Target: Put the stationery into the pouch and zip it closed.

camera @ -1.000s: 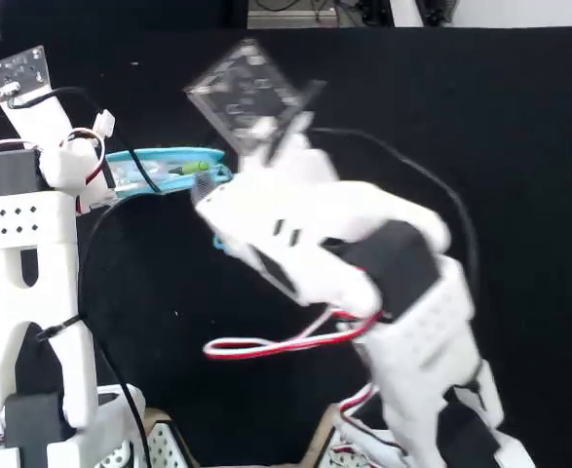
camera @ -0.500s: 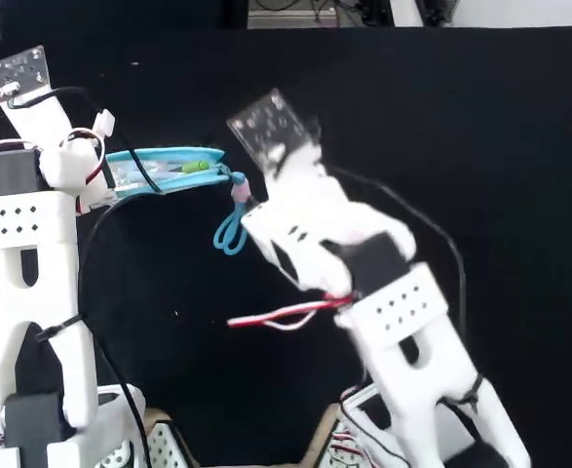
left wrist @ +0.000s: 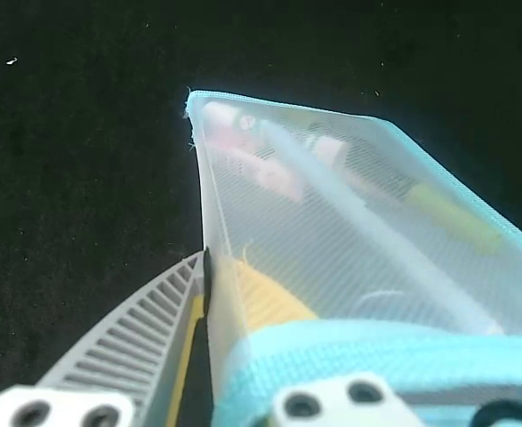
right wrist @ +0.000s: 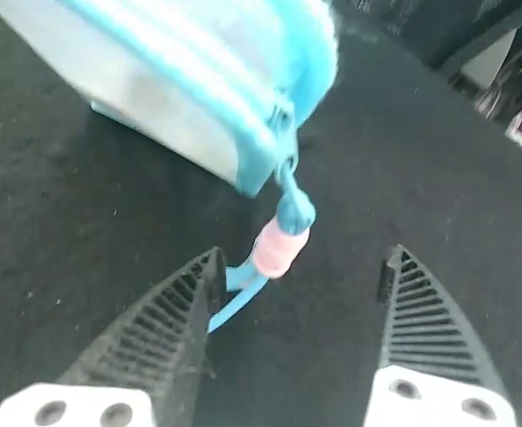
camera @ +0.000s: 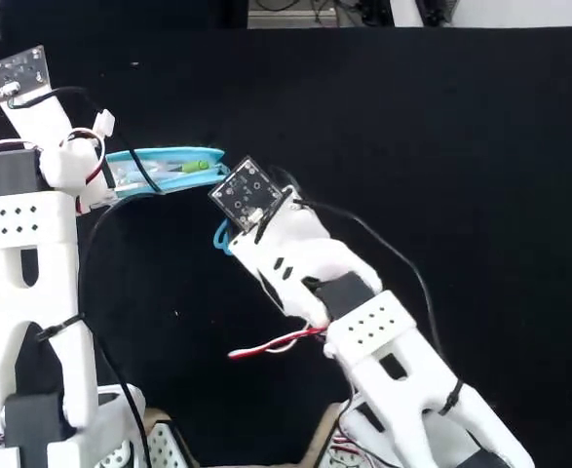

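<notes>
1. Pouch is near the table's left edge, with stationery inside.
2. Your left gripper is clamped on the pouch end.
3. Your right gripper is released, jaws apart, with the zipper pull just ahead between them.

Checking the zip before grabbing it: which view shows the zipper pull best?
The right wrist view: the zipper pull with its pink bead hangs from the pouch corner, just ahead of the open right gripper. The high view catches its blue loop beside the right arm; the left wrist view shows the pouch's mesh side.
</notes>
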Robot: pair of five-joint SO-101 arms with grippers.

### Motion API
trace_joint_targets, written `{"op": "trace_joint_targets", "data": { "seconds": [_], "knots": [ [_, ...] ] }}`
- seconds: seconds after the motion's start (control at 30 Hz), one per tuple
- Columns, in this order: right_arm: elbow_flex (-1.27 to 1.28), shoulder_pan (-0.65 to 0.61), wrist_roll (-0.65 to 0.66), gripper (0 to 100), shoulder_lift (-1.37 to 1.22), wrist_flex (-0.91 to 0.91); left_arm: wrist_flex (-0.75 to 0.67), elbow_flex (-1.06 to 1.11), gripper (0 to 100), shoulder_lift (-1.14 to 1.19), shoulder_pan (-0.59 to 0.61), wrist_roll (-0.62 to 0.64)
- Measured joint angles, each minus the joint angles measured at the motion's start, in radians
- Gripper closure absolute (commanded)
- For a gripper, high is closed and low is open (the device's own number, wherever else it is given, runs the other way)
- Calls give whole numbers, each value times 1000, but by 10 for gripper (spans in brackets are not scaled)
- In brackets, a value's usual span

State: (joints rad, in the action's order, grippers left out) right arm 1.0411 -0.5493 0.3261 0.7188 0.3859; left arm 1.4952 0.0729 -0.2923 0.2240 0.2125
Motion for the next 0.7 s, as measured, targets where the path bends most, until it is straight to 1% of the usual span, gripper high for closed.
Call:
{"op": "trace_joint_targets", "data": {
  "seconds": [0.13,0.2,0.33,0.5,0.7],
  "knots": [
    [0,0,9,728,0,-68,0,0,970,0,0,0],
    [0,0,58,750,0,-94,0,0,970,0,0,0],
    [14,0,158,752,0,-109,0,0,970,0,0,0],
    [17,6,190,752,-6,-115,0,0,970,0,0,0],
    [-54,23,255,754,-192,-132,0,0,970,0,0,0]
  ]
}}
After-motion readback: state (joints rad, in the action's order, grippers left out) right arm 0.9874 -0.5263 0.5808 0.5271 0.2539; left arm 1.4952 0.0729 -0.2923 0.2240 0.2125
